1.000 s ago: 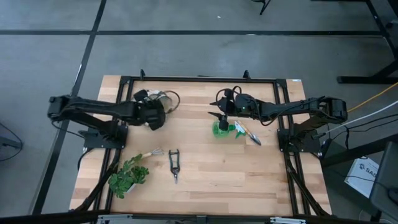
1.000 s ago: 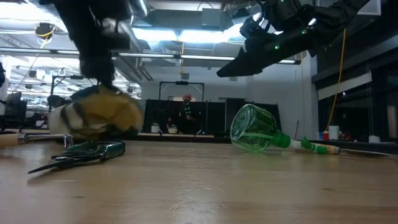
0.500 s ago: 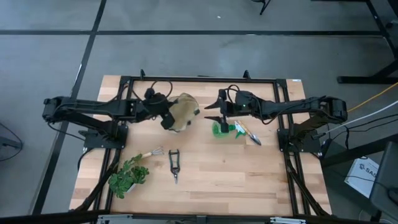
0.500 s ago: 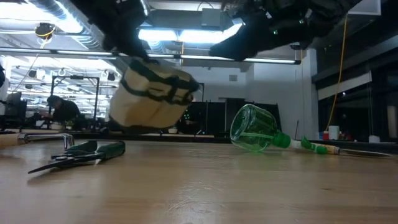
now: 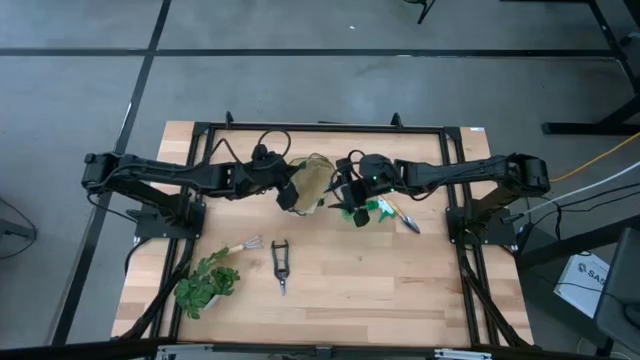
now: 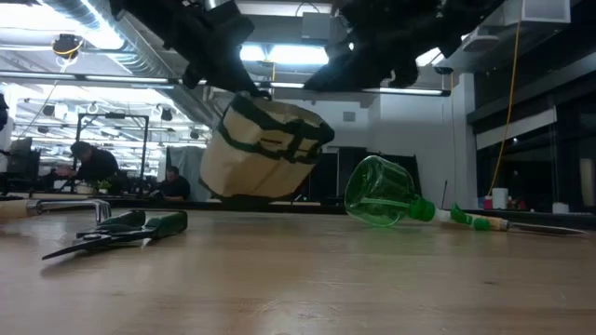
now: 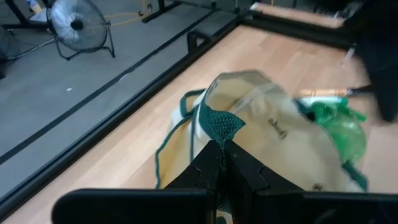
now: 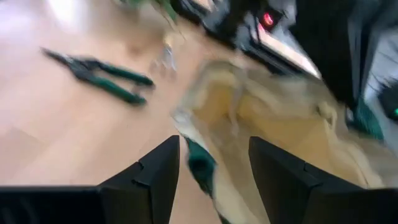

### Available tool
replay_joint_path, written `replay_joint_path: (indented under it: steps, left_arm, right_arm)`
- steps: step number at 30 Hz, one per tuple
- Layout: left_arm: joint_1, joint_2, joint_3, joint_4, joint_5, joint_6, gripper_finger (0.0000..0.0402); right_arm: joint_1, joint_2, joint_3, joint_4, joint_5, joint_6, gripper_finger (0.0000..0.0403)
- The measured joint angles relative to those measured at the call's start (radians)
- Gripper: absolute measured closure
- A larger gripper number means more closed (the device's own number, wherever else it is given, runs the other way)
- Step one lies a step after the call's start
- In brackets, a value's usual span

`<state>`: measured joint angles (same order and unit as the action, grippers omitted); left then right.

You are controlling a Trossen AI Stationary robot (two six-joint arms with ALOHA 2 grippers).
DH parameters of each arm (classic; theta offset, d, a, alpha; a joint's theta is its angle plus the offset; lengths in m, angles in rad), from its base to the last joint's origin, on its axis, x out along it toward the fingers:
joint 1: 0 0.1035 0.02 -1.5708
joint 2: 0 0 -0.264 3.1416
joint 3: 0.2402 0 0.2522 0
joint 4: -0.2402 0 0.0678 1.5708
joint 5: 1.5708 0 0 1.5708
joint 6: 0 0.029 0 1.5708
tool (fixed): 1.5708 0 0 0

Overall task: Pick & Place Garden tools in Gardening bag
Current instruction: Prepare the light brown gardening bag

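Observation:
The white-and-green gardening bag (image 5: 311, 183) hangs at the table's middle, tan lining showing; it also shows in the low view (image 6: 265, 149). My left gripper (image 5: 287, 191) is shut on it from its left. My right gripper (image 5: 343, 190) is open just right of the bag, and the bag's green-edged rim (image 8: 200, 163) lies between its fingers. The green spray bottle (image 5: 358, 211) lies on its side just near of my right gripper. The dark-handled shears (image 5: 281, 263) lie flat nearer the front. My left gripper pinches a green woven strap at the bag's rim (image 7: 219, 126) between its two fingers. The fingers come from the table's left, about level. The bag hangs tilted below the hold, its mouth toward my right gripper, and looks clear of the table in the low view. My right gripper stands around the bag's rim; whether it touches, I cannot tell.
A leafy plant sprig (image 5: 207, 285) and a small hand rake (image 5: 243, 245) lie at the front left. A wooden-handled trowel lies right of the bottle. A black frame (image 5: 320, 127) edges the table.
My left gripper has carried the bag from the far left toward the table's middle, lifting it; the bag now hangs tilted beside the bottle. My right gripper has come slightly left and nearer, up to the bag's rim.

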<state>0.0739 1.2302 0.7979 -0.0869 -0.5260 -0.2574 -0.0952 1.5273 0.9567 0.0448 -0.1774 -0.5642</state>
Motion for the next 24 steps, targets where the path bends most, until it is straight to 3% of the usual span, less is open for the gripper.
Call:
replay_joint_path:
  steps: [8,15,18,24]
  left_arm:
    - [0.000,-0.005,0.000,0.032,0.022,0.008,0.0392]
    - [0.000,-0.005,0.000,0.054,0.021,0.035,0.0391]
    - [0.000,-0.005,0.000,0.052,-0.002,0.054,0.0386]
    - [0.000,-0.006,0.000,0.017,-0.079,0.075,0.0357]
  right_arm:
    - [0.000,0.085,0.000,0.008,0.052,-0.070,0.0208]
    - [0.002,0.144,-0.001,0.022,0.220,-0.116,0.0219]
    - [0.005,0.143,-0.001,0.027,0.229,-0.118,0.0259]
    - [0.005,0.134,0.037,-0.051,0.312,-0.082,0.0384]
